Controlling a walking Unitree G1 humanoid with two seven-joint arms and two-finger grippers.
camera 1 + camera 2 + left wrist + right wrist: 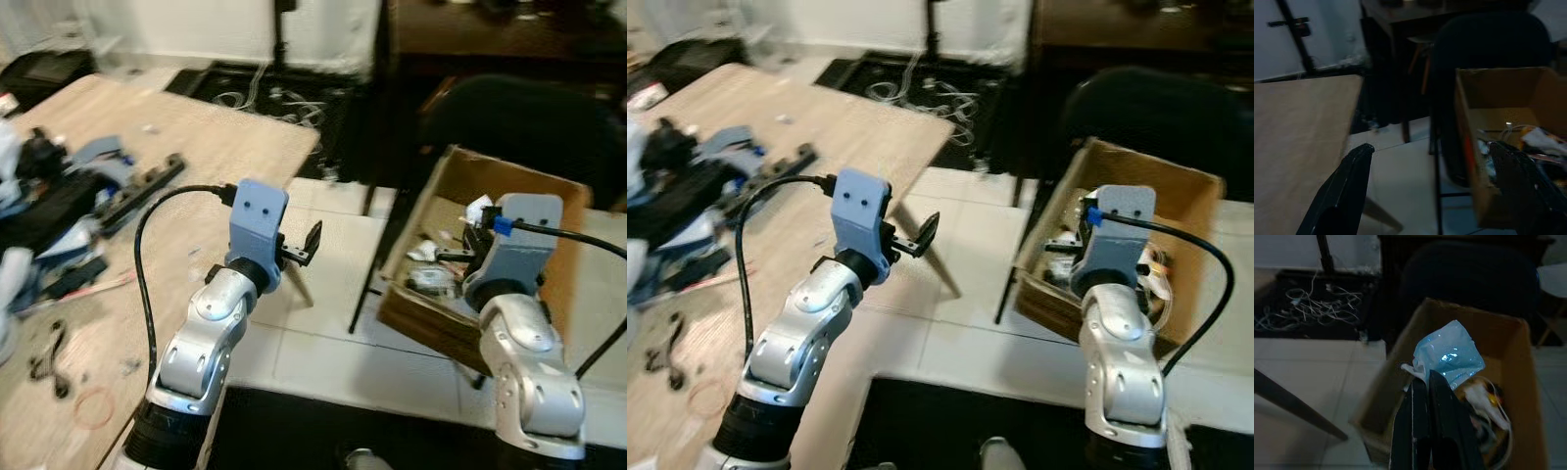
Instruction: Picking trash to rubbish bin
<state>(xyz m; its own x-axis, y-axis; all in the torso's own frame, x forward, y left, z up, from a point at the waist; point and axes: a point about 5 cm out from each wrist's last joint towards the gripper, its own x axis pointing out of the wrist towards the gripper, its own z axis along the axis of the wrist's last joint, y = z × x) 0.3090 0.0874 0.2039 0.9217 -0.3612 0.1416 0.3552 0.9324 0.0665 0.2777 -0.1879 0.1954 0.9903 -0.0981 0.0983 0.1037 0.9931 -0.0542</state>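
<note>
Right wrist view: right gripper [1425, 382] pinches blue wrapper [1449, 354] over box [1528, 396].

The right pincer [1425, 377] pinches a crumpled blue wrapper [1448, 354] above the cardboard box [1528, 396].

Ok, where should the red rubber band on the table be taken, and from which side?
Pinch one strand of the red rubber band from straight above: it lies flat on the table. Use the open left pincer; the right pincer holds the blue wrapper.
</note>
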